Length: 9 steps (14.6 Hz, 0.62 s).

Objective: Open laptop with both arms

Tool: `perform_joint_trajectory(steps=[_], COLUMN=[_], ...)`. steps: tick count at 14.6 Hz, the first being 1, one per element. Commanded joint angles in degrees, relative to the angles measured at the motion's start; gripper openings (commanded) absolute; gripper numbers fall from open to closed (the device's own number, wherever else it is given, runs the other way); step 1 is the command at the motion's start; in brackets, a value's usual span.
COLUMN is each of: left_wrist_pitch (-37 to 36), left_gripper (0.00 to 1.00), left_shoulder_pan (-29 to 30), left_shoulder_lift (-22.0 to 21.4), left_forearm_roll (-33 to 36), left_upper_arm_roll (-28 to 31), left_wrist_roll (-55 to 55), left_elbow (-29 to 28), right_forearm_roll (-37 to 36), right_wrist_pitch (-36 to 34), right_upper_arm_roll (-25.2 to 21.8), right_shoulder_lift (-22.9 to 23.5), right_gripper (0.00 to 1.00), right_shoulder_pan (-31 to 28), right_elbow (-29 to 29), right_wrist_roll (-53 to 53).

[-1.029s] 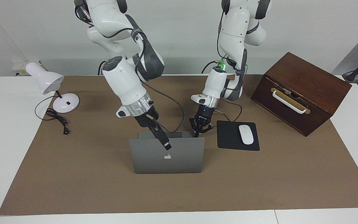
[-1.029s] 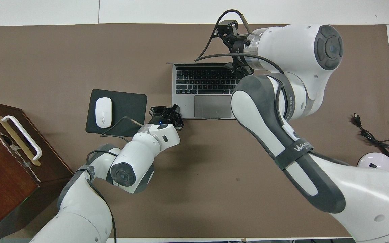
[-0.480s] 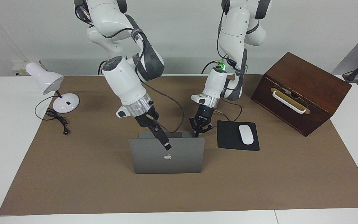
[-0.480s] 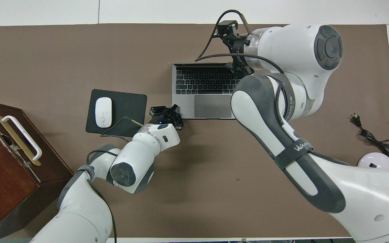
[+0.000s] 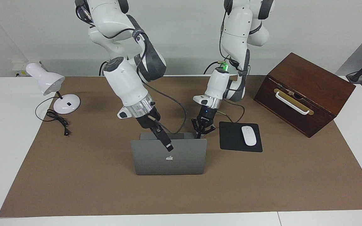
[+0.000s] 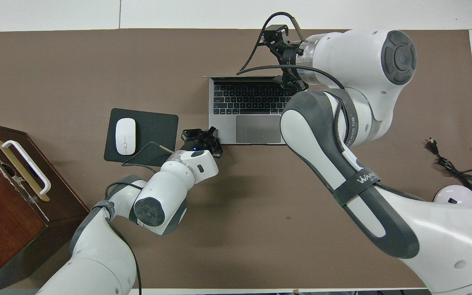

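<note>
Now the laptop (image 5: 168,157) stands open, left gripper (image 5: 201,129) closed pinning its base corner, right gripper (image 5: 167,145), state unclear, at the lid; both should withdraw.

I see the laptop (image 5: 170,157) standing open, my right gripper (image 5: 167,145) at its lid's top edge, my closed left gripper (image 5: 201,133) on its base corner.

Silver-grey laptop (image 5: 168,160), black mouse pad (image 5: 233,138), brown box (image 5: 306,91)

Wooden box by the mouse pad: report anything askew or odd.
The wooden box stands upright, its white handle slanting along its front, and it sits skewed to the mat's edges. No damage or spill shows.
</note>
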Motion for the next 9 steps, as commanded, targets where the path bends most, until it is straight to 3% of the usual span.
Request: perform_joint_trajectory(steps=[1,9], left_wrist_pitch=[0.32,0.23], left_gripper=[0.0,0.0], left_shoulder_pan=[-0.99,-0.29], left_shoulder_lift=[2.39,2.3], left_forearm_roll=[-0.56,-0.65], left_upper_arm_roll=[0.03,0.03], left_wrist_roll=[0.51,-0.45], left_elbow=[-0.47,-0.21], right_forearm_roll=[-1.32,-1.06], right_wrist_pitch=[-0.51,-0.51], right_upper_arm_roll=[-0.19,-0.54], right_shoulder_lift=[1.79,1.79], right_gripper=[1.0,1.0], right_shoulder_pan=[-0.58,-0.58], right_elbow=[1.99,1.99], right_wrist_roll=[-1.56,-3.23])
